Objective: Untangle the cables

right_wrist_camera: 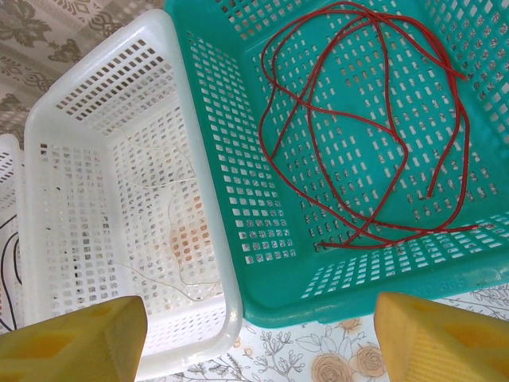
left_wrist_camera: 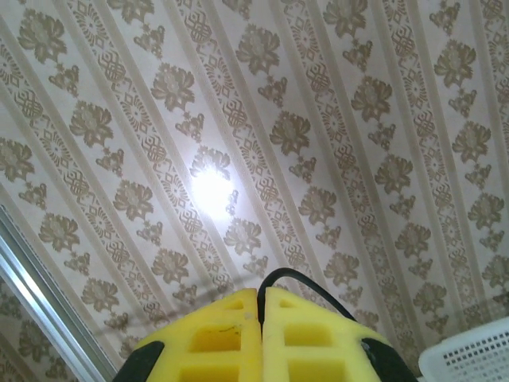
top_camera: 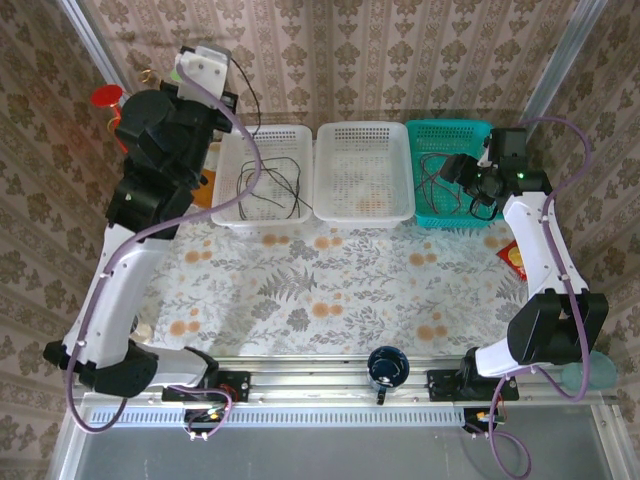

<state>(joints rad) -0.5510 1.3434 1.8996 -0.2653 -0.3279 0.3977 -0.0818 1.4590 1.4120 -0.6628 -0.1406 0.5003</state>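
Floral tabletop (top_camera: 330, 290) — left claw (left_wrist_camera: 261, 301) clamped on black cable (left_wrist_camera: 298, 278) looping out above it, right claw (right_wrist_camera: 258, 330) spread wide — red cables (right_wrist_camera: 312, 135) in teal basket (right_wrist_camera: 262, 263) just beyond it.

Table (top_camera: 330, 290), we log three baskets touching in a row at the far side: left basket (top_camera: 262, 221) at 11 o'clock with cables (top_camera: 268, 185) in it, middle basket (top_camera: 362, 215) at 12, right basket (top_camera: 447, 124) at 1 holding more cables (top_camera: 430, 180). Mug (top_camera: 386, 368) at 5.
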